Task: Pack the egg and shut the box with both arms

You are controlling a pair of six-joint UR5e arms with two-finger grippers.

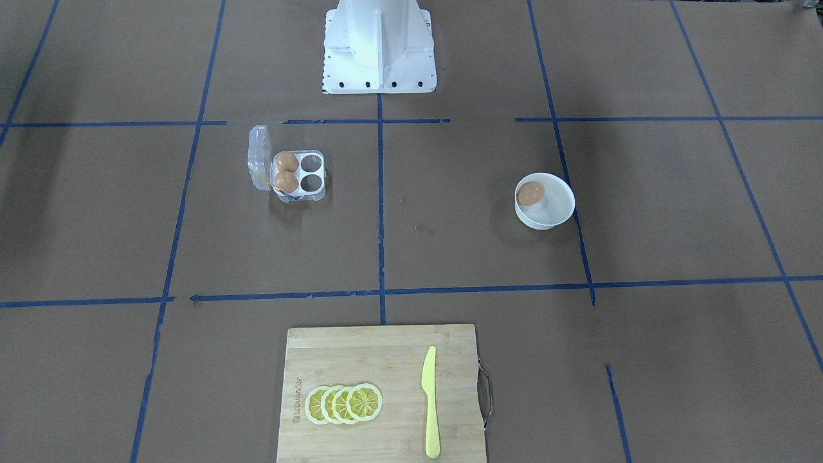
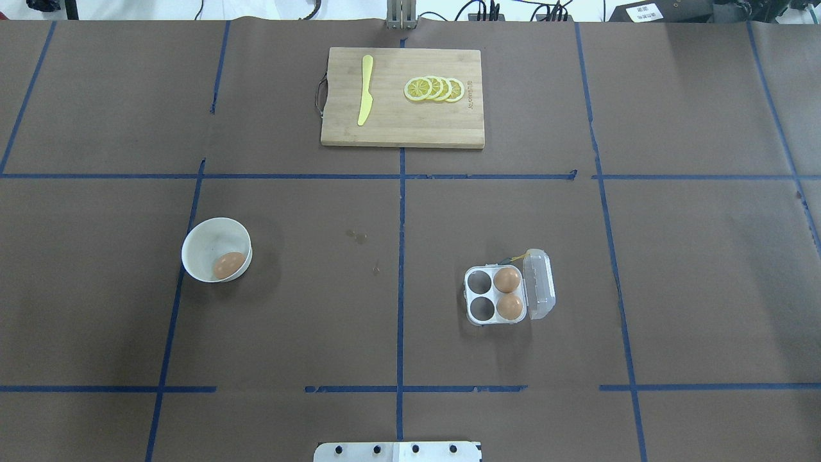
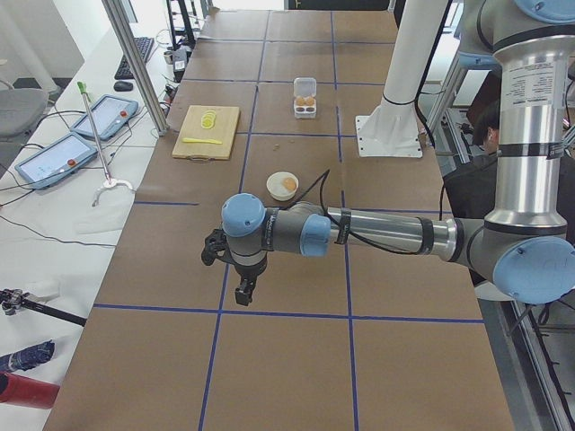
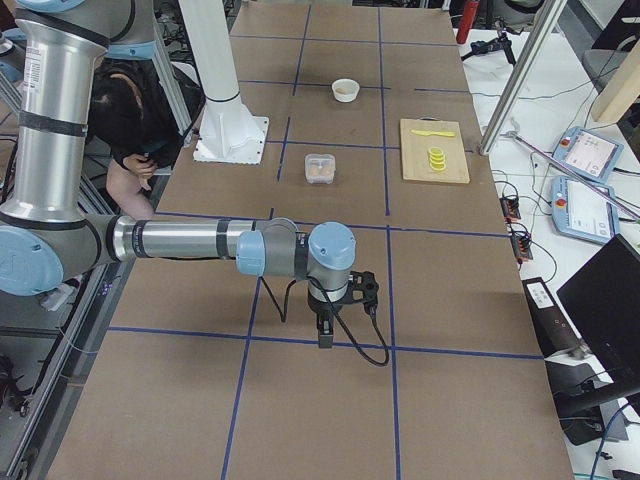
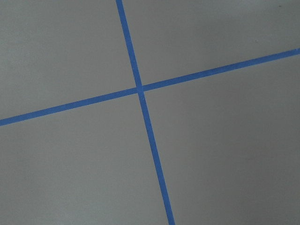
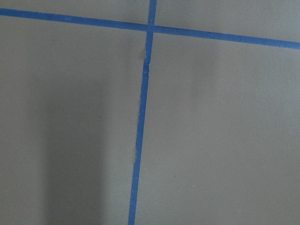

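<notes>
Clearly nothing of the job proper is done yet. The egg [image 2: 229, 265] that needs packing lies in a white bowl [image 2: 205, 239], well apart from the box [image 2: 471, 295] and across the blue centre line from it, on the robot's left. The box sits on the tabletop [image 2: 397, 321] with its clear lid [image 2: 541, 284] swung open on the side away from the bowl. Two brown eggs [image 2: 507, 279] fill the cups next to the lid, and the two cups on the bowl side are empty. Both arms hang high over bare paper far from the box, one toward each end of the tabletop. The left pincer [image 3: 243, 292] and the right pincer [image 4: 326, 335] show only from the side cameras, so I cannot tell whether either is spread or closed; neither appears to carry anything. By my reckoning all of it remains: lift the egg from the bowl, seat it in a free cup, then fold the lid down with both arms.
</notes>
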